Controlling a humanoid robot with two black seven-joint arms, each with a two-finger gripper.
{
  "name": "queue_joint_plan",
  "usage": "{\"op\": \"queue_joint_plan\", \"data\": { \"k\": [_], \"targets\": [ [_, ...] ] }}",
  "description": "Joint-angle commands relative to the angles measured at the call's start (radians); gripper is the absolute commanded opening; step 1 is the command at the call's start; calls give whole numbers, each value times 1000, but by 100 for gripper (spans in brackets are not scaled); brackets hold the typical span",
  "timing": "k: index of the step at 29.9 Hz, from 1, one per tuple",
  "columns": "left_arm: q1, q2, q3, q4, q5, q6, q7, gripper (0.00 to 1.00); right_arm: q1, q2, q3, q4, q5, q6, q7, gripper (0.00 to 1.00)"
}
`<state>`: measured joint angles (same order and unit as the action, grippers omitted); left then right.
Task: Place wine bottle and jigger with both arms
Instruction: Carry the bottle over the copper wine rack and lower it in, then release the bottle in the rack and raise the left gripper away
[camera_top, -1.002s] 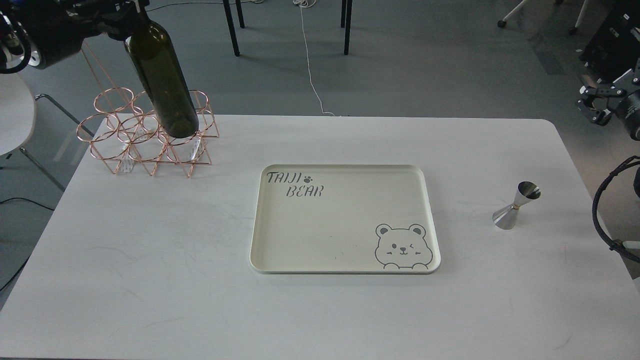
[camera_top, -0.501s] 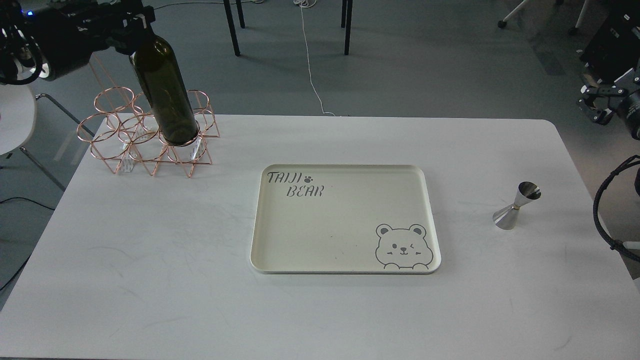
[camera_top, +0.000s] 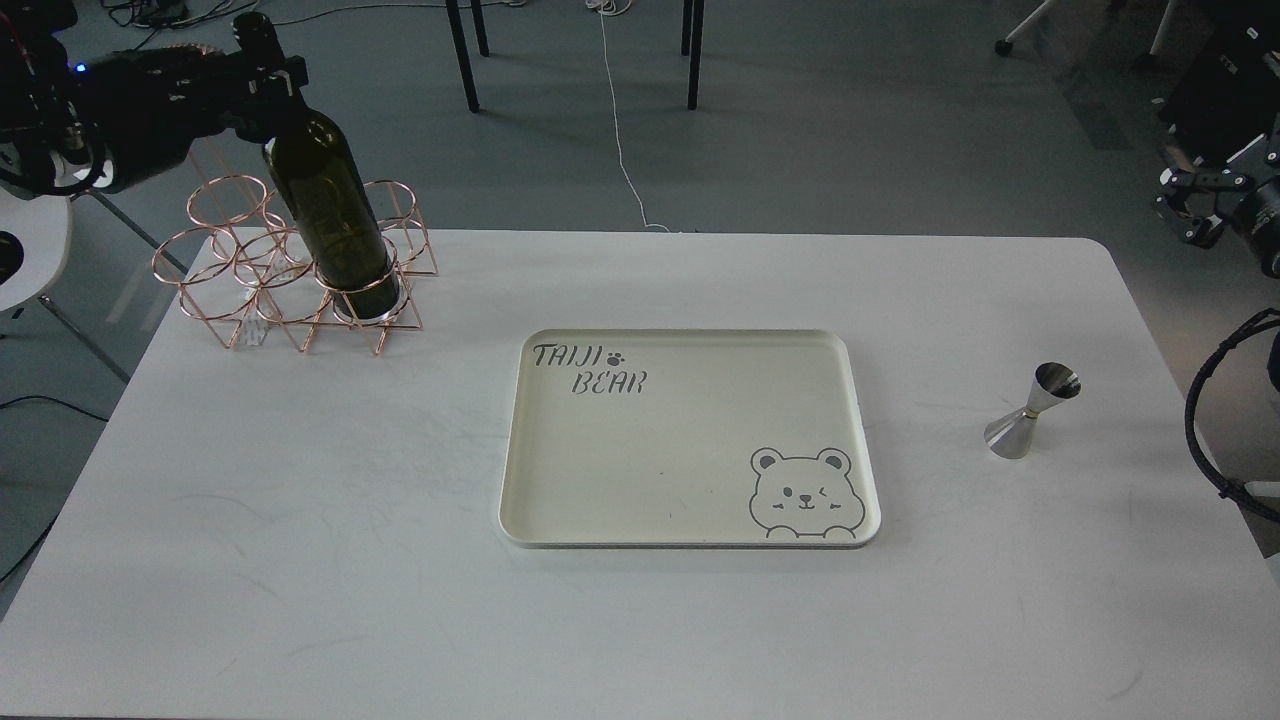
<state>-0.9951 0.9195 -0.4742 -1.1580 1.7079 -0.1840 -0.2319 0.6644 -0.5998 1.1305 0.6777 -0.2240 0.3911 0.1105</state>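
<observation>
The dark olive-green wine bottle (camera_top: 330, 215) stands nearly upright with its base inside a front ring of the copper wire rack (camera_top: 240, 290) at the table's back left. My left gripper (camera_top: 262, 72) is shut on the bottle's neck, the arm coming in from the upper left. The shiny silver jigger (camera_top: 1032, 411) stands on the table at the right. My right gripper (camera_top: 1195, 205) hangs off the table's right edge, well behind the jigger; its fingers are spread wide open.
A cream tray (camera_top: 520, 450) printed with "TAIJI BEAR" and a bear face lies in the middle of the white table (camera_top: 300, 520). A black cable (camera_top: 1205, 420) loops at the right edge. Chair legs (camera_top: 465, 60) stand on the floor behind.
My left gripper has lowered the bottle, so its base has sunk down into the rack's ring and the bottle stands more upright. The right arm and the jigger have barely moved.
</observation>
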Motion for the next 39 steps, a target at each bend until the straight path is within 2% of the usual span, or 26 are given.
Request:
{"op": "queue_joint_plan", "data": {
  "k": [1, 5, 10, 13, 20, 21, 22, 24, 25, 28, 33, 39],
  "targets": [
    [1, -21, 12, 0, -10, 0, 3, 29, 0, 0, 0, 0, 0, 0, 0, 100],
    [1, -31, 12, 11, -21, 1, 11, 49, 0, 0, 0, 0, 0, 0, 0, 100],
    [3, -31, 12, 12, -22, 1, 9, 55, 0, 0, 0, 2, 0, 0, 0, 100],
    [3, -31, 12, 12, -22, 3, 9, 74, 0, 0, 0, 2, 0, 0, 0, 100],
    [4, -34, 12, 21, -24, 44, 5, 79, 0, 0, 2, 5, 0, 0, 0, 100],
    [4, -37, 12, 27, -22, 46, 5, 77, 0, 0, 2, 5, 2, 0, 0, 100],
    [4, -42, 12, 32, -22, 46, 3, 72, 0, 0, 2, 5, 0, 0, 0, 100],
    [4, -45, 14, 35, -18, 54, 5, 50, 0, 0, 2, 5, 2, 0, 0, 100],
    [3, -45, 16, 35, -16, 55, 5, 42, 0, 0, 2, 5, 2, 0, 0, 100],
    [3, -45, 16, 35, -11, 54, 5, 28, 0, -2, 2, 3, 0, 0, 0, 100],
    [1, -45, 16, 35, -8, 52, 0, 12, -2, -2, 2, 3, 0, 0, 0, 100],
    [1, -45, 17, 35, -1, 52, 2, 5, 0, 0, 2, 5, 0, 0, 0, 100]
  ]
}}
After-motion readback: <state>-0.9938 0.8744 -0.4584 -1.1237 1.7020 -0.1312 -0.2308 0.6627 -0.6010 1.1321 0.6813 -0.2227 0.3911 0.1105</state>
